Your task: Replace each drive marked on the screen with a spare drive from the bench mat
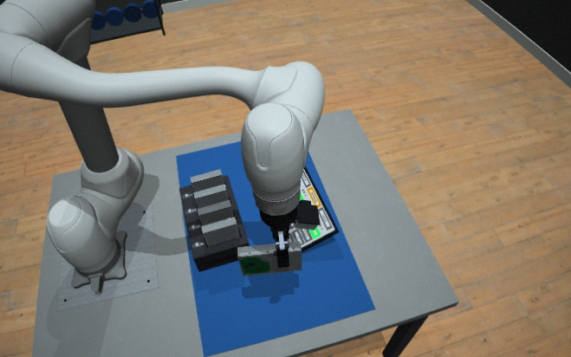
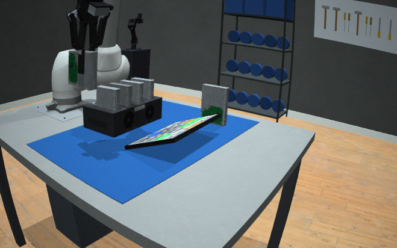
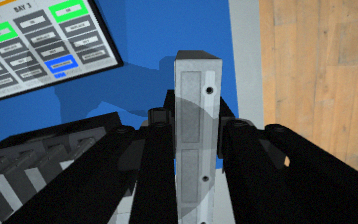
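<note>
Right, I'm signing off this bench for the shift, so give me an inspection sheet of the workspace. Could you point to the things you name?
Surface: grey table (image 1: 412,283) (image 2: 224,191) with a blue mat (image 1: 278,323) (image 2: 122,181).
Job's things: four drives stand in the dock (image 1: 218,256) (image 2: 100,121); one spare drive (image 2: 214,98) stands upright on the mat behind the tilted screen (image 1: 331,219) (image 2: 175,137) (image 3: 111,55).
Clutter: nothing seen.
Gripper: the gripper (image 1: 282,256) (image 2: 86,62) (image 3: 191,104) is shut on a drive (image 1: 254,264) (image 2: 73,69) (image 3: 190,105), held above the mat.
Cables: nothing seen.
Surroundings: dark walls, wooden floor (image 1: 500,177) (image 2: 347,185) (image 3: 320,75), shelf rack (image 2: 291,34), tool poster (image 2: 347,40).
</note>
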`<state>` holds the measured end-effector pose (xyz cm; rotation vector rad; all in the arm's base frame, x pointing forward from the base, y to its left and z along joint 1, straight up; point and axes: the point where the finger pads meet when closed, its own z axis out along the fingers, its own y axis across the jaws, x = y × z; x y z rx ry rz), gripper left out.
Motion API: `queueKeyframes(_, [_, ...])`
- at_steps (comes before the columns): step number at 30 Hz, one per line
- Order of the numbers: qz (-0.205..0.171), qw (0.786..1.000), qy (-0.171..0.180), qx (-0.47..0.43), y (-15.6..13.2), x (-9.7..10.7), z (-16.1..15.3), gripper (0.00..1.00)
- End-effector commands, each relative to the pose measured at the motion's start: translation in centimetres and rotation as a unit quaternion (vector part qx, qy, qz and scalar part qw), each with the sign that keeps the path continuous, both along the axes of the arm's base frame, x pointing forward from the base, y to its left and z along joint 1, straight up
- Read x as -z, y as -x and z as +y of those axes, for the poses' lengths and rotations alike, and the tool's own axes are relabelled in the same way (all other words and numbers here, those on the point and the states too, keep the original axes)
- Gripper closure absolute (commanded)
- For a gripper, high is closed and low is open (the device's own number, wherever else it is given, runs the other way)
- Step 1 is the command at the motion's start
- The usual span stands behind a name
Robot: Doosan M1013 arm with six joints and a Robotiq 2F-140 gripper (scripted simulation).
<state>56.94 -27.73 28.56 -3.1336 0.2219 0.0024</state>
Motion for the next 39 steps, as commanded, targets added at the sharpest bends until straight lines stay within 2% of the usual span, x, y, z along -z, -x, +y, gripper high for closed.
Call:
queueKeyframes(1, [-0.001,1.0,0.0,-0.004,-0.02,-0.07,0.0,0.9])
queueKeyframes(8, [-0.001,0.999,0.0,-0.037,-0.02,-0.07,0.0,0.9])
queueKeyframes(22, [-0.001,0.981,0.0,-0.195,-0.02,-0.07,0.0,0.9])
queueKeyframes(39, [-0.001,0.97,0.0,-0.244,-0.02,-0.07,0.0,0.9])
